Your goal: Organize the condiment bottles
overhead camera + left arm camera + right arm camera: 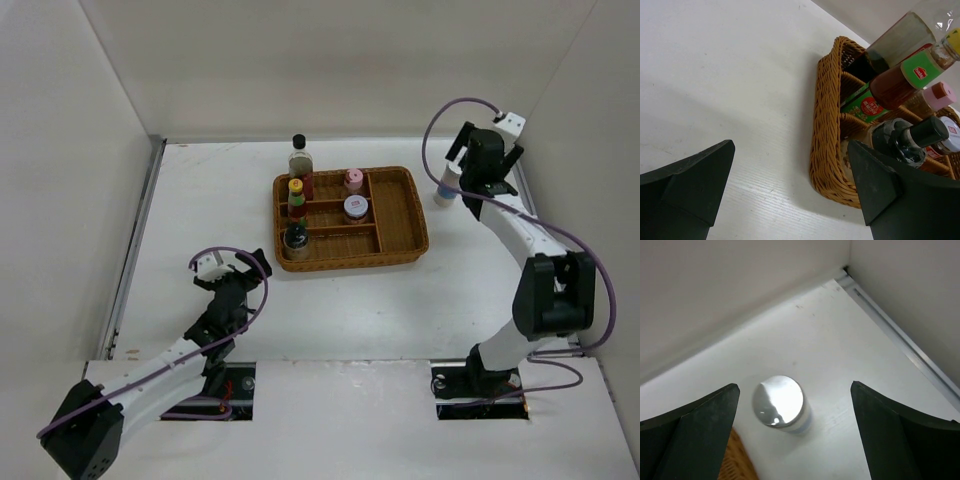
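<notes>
Right claw [793,385] splayed above white cylinder [778,401] (shiny top: wrist view only); left claw [791,142] splayed.

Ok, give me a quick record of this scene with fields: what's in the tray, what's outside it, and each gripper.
Tray: brown wicker divided tray, mid-table
Left column: tall clear black-capped bottle, red yellow-capped sauce bottle, dark squat bottle
Middle column: pink-lidded jar, lavender-lidded jar
Outside: white blue-banded cylinder, right of tray
Left gripper: open, empty
Right gripper: open, over the cylinder, not touching
</notes>
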You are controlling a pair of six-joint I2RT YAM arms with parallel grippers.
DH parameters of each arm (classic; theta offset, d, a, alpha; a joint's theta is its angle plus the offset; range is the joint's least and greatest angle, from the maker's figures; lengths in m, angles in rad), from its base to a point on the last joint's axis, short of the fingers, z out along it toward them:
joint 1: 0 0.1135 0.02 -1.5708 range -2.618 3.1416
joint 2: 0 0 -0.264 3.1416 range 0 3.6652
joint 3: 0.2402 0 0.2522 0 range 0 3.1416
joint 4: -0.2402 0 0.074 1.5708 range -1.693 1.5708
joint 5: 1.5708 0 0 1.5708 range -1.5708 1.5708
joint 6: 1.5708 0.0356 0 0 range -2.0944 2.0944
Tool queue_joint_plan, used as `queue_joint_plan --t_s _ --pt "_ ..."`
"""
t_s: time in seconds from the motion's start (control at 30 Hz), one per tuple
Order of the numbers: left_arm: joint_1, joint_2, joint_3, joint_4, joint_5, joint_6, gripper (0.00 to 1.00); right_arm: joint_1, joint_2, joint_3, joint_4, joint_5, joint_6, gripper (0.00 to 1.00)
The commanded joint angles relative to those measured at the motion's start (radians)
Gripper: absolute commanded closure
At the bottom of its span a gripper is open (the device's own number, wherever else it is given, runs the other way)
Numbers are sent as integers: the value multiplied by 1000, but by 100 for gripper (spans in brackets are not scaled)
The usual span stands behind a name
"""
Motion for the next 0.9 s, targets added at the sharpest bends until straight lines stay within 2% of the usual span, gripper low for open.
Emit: queue_joint_plan --t_s 0.0,0.17,0.47,0.87 --pt "-5 18 -14 60 2 3 0 -5 84 10 -68 10 -32 0" --pt "-5 26 -11 65 4 4 0 -5 135 18 -14 -102 -44 0" --pt "-6 32 -11 71 7 9 0 -7 202 56 -3 -112 -44 0" --pt "-6 30 -12 71 7 9 0 -2 133 4 54 -141 -32 0"
